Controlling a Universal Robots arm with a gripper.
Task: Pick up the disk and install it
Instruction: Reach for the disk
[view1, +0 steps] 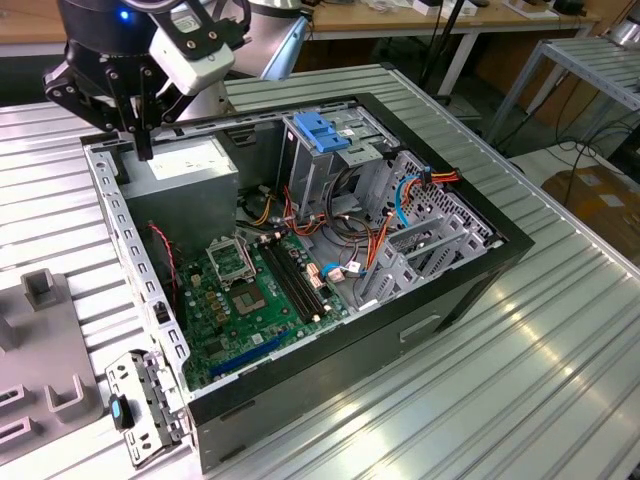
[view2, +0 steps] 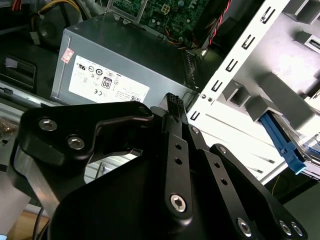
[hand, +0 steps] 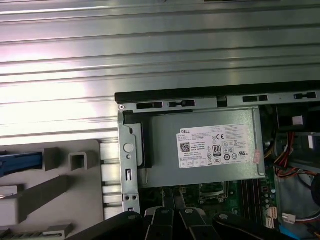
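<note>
The hand (view2: 172, 100) is right up close in both wrist views, big and black, with its 2 fingers (hand: 161, 225) pressed together and nothing between them. So it is closed and holds nothing. The disk (hand: 20, 161) is not in it. I think the disk is the thing with the blue edge that peeks in at the side of the first wrist view. It sits in the grey holder (hand: 82, 160) on the counter (view1: 560, 330), just outside the computer case (view1: 330, 380). Just a small bit of it can be seen, so I cannot tell how it lies. The hand is apart from it and hangs over a corner of the case, above the big grey power box (hand: 165, 150) with the white label. Deeper in the case are the green board (view1: 250, 300) and the metal drive cage (view1: 305, 175) with its blue latch (view1: 320, 130). To me the job looks to be at the very start. The disk is not picked up and not in the case, so the 2 parts, picking up and putting in, are both left to do.
</note>
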